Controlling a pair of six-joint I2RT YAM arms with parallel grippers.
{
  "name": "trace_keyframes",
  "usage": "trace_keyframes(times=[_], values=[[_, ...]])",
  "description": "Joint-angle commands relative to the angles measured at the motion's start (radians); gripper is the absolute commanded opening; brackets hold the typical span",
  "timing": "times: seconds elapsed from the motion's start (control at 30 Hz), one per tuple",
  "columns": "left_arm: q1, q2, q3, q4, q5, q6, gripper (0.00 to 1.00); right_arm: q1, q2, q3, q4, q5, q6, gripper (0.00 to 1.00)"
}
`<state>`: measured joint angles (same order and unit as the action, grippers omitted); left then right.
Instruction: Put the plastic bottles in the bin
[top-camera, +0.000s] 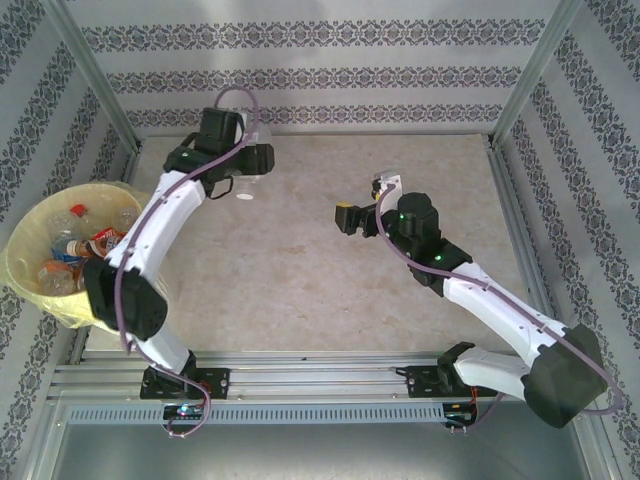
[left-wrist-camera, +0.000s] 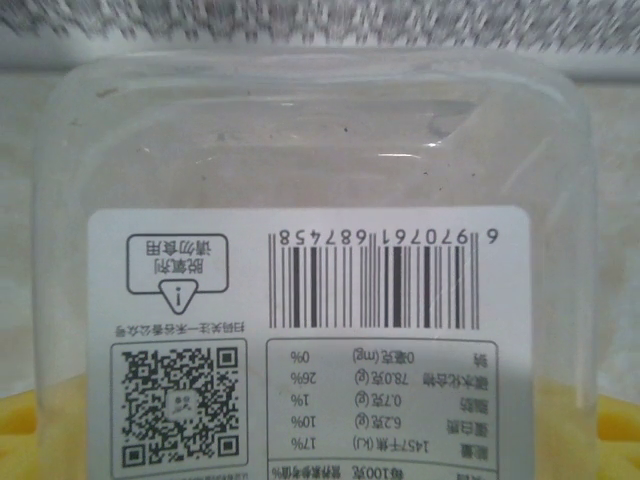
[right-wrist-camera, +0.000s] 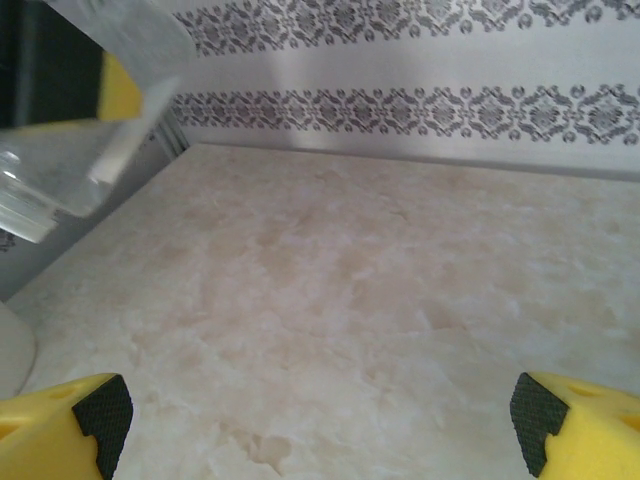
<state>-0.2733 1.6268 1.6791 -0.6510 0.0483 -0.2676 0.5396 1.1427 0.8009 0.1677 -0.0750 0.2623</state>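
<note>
The left arm (top-camera: 165, 215) reaches to the upper left of the top view, and the left gripper (top-camera: 245, 175) is clamped on a clear bottle (left-wrist-camera: 320, 140). Its wrist view shows the bottle's barcode label (left-wrist-camera: 300, 300) upside down. The right arm (top-camera: 480, 295) bends at centre right, with the right gripper (right-wrist-camera: 320, 415) spread wide over the table (right-wrist-camera: 350, 280). Other bottles (top-camera: 75, 245) lie in the bin (top-camera: 25, 235) at the left edge.

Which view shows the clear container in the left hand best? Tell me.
Left wrist: the clear container sits close up, barcode readable. Top external shows it small in the left hand; right wrist catches one corner.
</note>
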Motion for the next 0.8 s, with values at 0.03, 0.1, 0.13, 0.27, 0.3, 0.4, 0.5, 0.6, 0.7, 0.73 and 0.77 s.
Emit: trace_keyframes(times=[0.03, 0.1, 0.13, 0.27, 0.3, 0.4, 0.5, 0.6, 0.7, 0.73, 0.77], values=[[0.002, -0.117, -0.003, -0.073, -0.094, -0.015, 0.49, 0.013, 0.023, 0.038, 0.111, -0.111, -0.017, 0.98], [0.002, -0.163, 0.012, -0.117, -0.145, -0.010, 0.50, 0.016, 0.033, 0.042, 0.139, -0.161, -0.023, 0.98], [0.002, -0.179, 0.023, -0.142, -0.172, -0.008, 0.50, 0.017, 0.037, 0.045, 0.147, -0.181, -0.024, 0.98], [0.004, -0.238, 0.084, -0.256, -0.343, 0.011, 0.51, 0.020, 0.056, 0.059, 0.174, -0.245, -0.028, 0.98], [0.005, -0.252, 0.100, -0.283, -0.402, 0.016, 0.51, 0.020, 0.060, 0.063, 0.179, -0.250, -0.029, 0.98], [0.017, -0.291, 0.129, -0.339, -0.523, 0.028, 0.51, 0.022, 0.072, 0.074, 0.182, -0.247, -0.032, 0.98], [0.046, -0.329, 0.138, -0.380, -0.602, 0.026, 0.51, 0.022, 0.083, 0.083, 0.180, -0.246, -0.035, 0.98], [0.084, -0.349, 0.144, -0.447, -0.724, -0.004, 0.51, 0.021, 0.089, 0.090, 0.180, -0.249, -0.034, 0.98], [0.144, -0.344, 0.151, -0.537, -0.857, -0.055, 0.51, 0.022, 0.093, 0.094, 0.179, -0.251, -0.034, 0.98], [0.172, -0.340, 0.159, -0.573, -0.881, -0.080, 0.51, 0.023, 0.094, 0.096, 0.178, -0.253, -0.035, 0.98], [0.208, -0.337, 0.167, -0.612, -0.891, -0.114, 0.51, 0.022, 0.094, 0.099, 0.175, -0.255, -0.038, 0.98]])
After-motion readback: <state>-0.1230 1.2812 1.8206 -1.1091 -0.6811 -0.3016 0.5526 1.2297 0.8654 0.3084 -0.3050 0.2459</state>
